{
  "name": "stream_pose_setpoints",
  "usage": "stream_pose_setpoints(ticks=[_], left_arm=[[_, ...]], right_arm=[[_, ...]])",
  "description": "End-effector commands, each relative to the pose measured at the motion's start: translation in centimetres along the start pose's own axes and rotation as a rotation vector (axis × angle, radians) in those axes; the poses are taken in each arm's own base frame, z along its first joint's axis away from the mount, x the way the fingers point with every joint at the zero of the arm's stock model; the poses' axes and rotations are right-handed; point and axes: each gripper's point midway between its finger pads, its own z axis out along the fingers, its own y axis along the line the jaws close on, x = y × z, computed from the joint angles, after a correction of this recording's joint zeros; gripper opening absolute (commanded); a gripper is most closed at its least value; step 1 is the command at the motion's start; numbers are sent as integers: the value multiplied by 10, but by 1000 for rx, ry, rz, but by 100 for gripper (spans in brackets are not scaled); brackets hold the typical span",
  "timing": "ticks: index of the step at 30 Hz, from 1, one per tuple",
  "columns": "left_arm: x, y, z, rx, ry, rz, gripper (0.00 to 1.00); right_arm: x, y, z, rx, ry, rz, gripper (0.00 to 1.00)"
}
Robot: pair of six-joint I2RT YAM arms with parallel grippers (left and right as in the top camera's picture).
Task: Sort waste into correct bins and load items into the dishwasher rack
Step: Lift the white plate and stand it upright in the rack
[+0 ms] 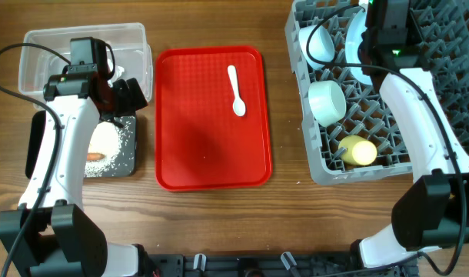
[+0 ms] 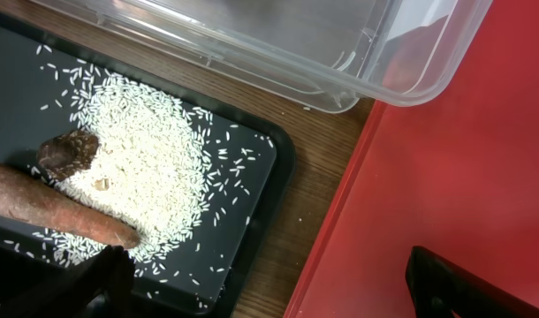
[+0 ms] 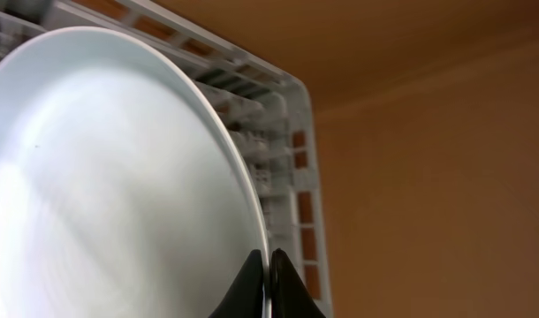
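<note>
while the left gripper (image 2: 265, 263) gapes wide, the right gripper (image 3: 268, 269) pinches the pale blue plate (image 3: 119, 177)

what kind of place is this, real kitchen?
Probably a lab tabletop mock-up of dish clearing, not a kitchen: wooden table, grey dishwasher rack with a plate in it, red tray, black tray of rice.

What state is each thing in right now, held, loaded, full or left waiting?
Grey pegged plastic rack: holds two small bowls, small yellow cup.
Pale blue round plate: on edge in rack, rim gripped.
Right gripper: shut on plate.
Left gripper: open, empty.
Shallow black rectangular tray: holds white rice grains, brown lump, orange carrot stick.
Small white spoon: lying on flat red tray, not loaded.
Clear rectangular plastic tub: upright, contents partly hidden.
</note>
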Motion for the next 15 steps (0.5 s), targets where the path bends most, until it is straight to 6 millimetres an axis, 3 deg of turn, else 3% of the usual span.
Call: stream_pose_setpoints(ticks=[1,6,12,15], left_arm=[[-9,1,-11,3,-43,-7,100],[-9,1,-11,3,-43,-7,100],[-9,1,-11,3,-43,-6,100],[-9,1,-11,3,-43,-7,100]], right_arm=[[-8,19,5,-75,-41,-25,4],[-1,29,12,-86,-11,-47,4],[7,6,14,49,53,-34,4],[10,4,14,62,67,-35,4]])
